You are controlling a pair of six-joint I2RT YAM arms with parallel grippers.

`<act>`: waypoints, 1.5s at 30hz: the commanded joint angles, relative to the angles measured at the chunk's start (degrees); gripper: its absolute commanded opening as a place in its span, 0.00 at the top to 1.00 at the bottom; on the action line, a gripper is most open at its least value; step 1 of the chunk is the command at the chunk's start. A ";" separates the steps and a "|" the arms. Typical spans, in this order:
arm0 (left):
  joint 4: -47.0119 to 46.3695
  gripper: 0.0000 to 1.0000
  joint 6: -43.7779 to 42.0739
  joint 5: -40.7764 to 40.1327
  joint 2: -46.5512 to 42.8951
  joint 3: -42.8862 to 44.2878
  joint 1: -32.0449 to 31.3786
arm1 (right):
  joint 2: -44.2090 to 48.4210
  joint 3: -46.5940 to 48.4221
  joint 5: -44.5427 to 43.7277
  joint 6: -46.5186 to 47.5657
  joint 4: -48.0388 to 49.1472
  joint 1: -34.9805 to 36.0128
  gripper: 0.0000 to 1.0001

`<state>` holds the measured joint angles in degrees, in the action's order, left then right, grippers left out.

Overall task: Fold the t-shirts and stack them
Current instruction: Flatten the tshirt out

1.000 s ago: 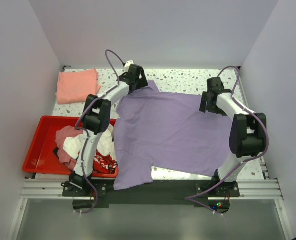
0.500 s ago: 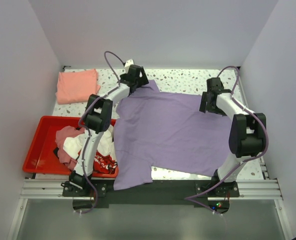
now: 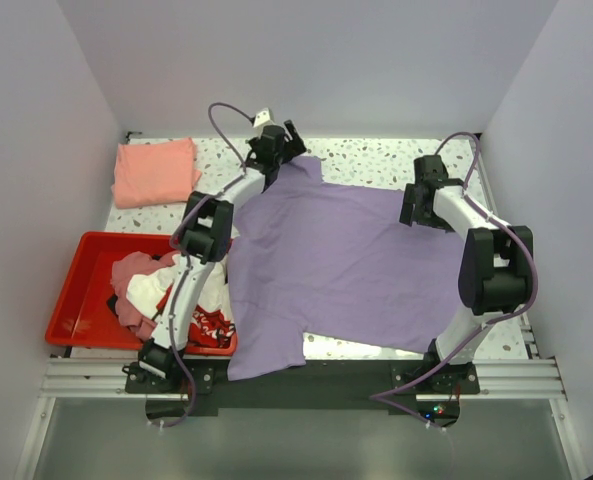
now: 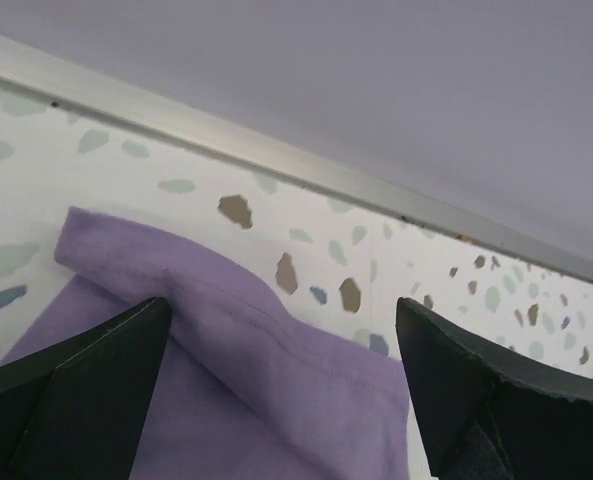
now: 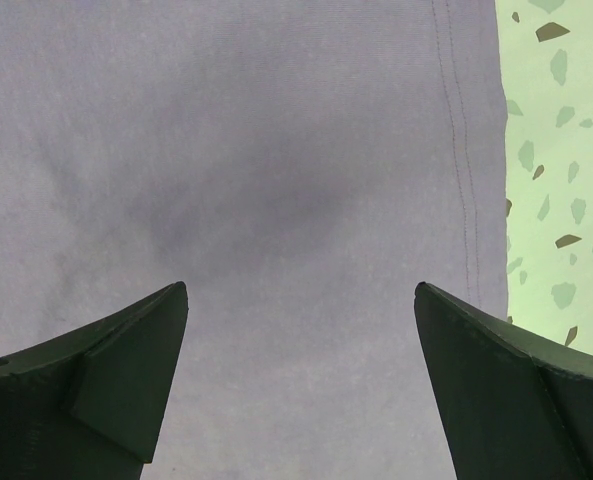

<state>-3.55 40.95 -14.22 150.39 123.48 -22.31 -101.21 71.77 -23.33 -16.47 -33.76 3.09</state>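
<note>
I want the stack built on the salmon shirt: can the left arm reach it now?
Probably yes. The left hand is open at the far sleeve of the lavender shirt; the folded salmon shirt lies nearby on the table, far left corner, with nothing between them.

The left arm (image 3: 202,232) stretches forward, the left gripper (image 3: 282,148) at the far sleeve of the lavender t-shirt (image 3: 336,260), fingers (image 4: 86,390) spread wide. The right arm (image 3: 492,266) folds at the elbow, the right gripper (image 3: 413,205) over that shirt's right edge, jaws wide apart.
</note>
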 commanded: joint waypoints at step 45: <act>21.48 0.00 -9.13 3.76 -34.37 -40.33 -12.50 | 13.05 -16.30 14.37 -7.70 0.80 0.07 0.01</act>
<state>19.38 30.94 -10.70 119.70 84.60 -34.13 -91.55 57.10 -8.03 -22.81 -33.10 3.09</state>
